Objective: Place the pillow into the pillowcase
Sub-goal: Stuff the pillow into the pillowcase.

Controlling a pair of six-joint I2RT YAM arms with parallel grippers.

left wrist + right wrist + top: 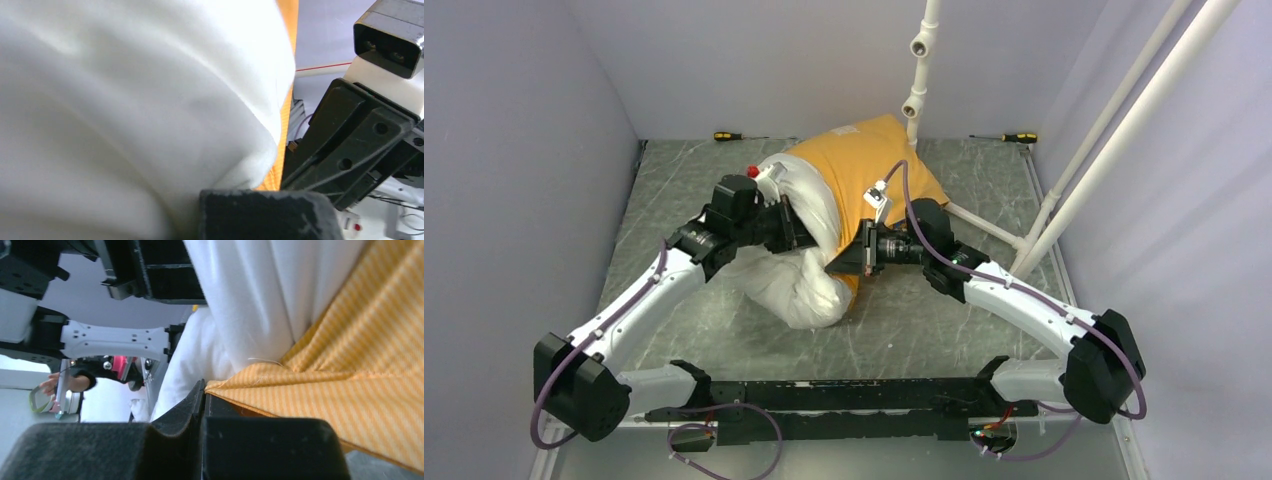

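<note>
The white pillow (792, 275) lies mid-table, its far end inside the orange-yellow pillowcase (874, 165), its near half bulging out; a red cap (753, 171) shows on my left gripper. My left gripper (790, 226) presses into the pillow's left side. In the left wrist view the pillow (130, 110) fills the frame, one finger (265, 215) shows, and the fabric creases into it. My right gripper (860, 250) is shut on the pillowcase's open edge. In the right wrist view the jaws (204, 390) pinch the orange hem (360, 365) beside the pillow (250, 300).
Two screwdrivers (729, 136) (1021, 137) lie at the table's back edge. A white pipe frame (919, 70) stands behind the pillowcase, with slanted pipes (1124, 130) at the right. Grey walls close in both sides.
</note>
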